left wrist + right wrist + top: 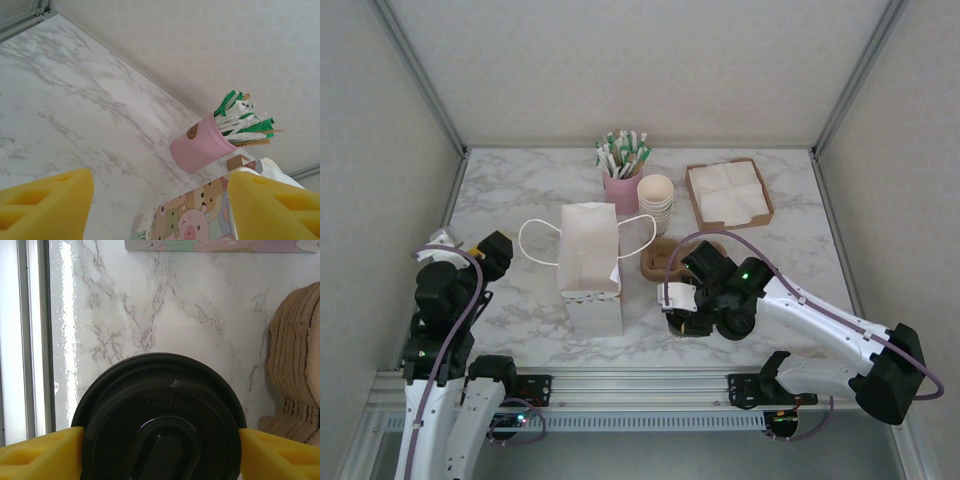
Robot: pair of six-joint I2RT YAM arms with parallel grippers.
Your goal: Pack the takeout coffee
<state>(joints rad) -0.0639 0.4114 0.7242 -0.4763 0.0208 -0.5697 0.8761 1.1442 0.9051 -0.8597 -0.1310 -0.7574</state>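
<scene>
The takeout coffee (160, 415) shows its round black lid from above in the right wrist view; its pale cup wall (675, 296) stands near the table's front edge, right of the bag. My right gripper (161, 442) (682, 312) reaches down over it, one yellow finger (40, 452) against each side of the lid with no gap showing. The white paper bag (590, 262) stands upright at mid-table, and its cartoon-printed side (195, 217) is in the left wrist view. My left gripper (160, 210) (495, 250) hovers left of the bag, open and holding nothing.
A pink pot of wrapped straws (622, 185) (200, 147) stands behind the bag. Beside it is a stack of lidless cups (656, 200), then a brown tray of napkins (728, 193) at back right. Cardboard cup carriers (665, 258) (295, 370) lie just behind the coffee.
</scene>
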